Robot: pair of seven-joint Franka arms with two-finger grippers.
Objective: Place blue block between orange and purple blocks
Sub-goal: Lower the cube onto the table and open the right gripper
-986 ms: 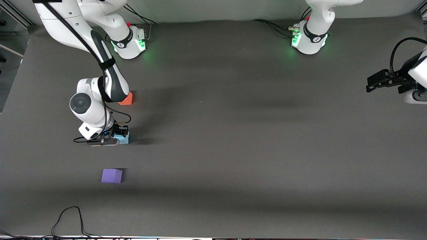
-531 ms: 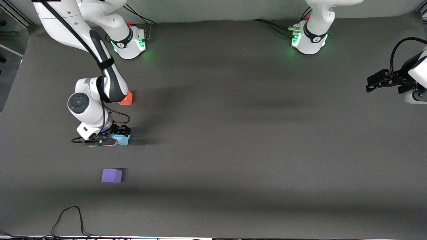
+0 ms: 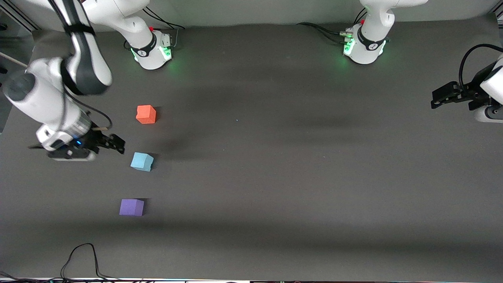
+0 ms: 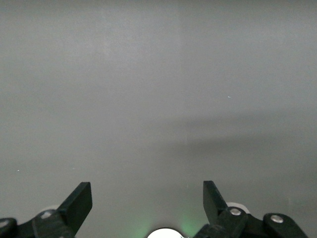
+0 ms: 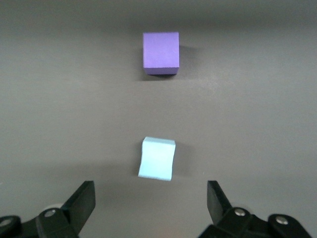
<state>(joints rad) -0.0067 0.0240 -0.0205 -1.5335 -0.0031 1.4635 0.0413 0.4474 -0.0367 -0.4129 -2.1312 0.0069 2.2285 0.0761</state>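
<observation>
The pale blue block (image 3: 142, 161) lies on the dark table between the orange block (image 3: 146, 114), which is farther from the front camera, and the purple block (image 3: 131, 207), which is nearer to it. In the right wrist view the blue block (image 5: 157, 158) and the purple block (image 5: 161, 51) both show. My right gripper (image 3: 114, 143) is open and empty, raised off the table beside the blue block at the right arm's end. My left gripper (image 3: 442, 97) is open and empty, waiting at the left arm's end of the table; its wrist view shows only bare table.
The two arm bases (image 3: 151, 49) (image 3: 363, 45) stand along the table's edge farthest from the front camera. A black cable (image 3: 78, 257) loops on the table near the front edge, by the right arm's end.
My right gripper has let go of the blue block, opened, and risen away toward the right arm's end. The block now rests on the table. The orange block is uncovered. The left arm has not moved.
</observation>
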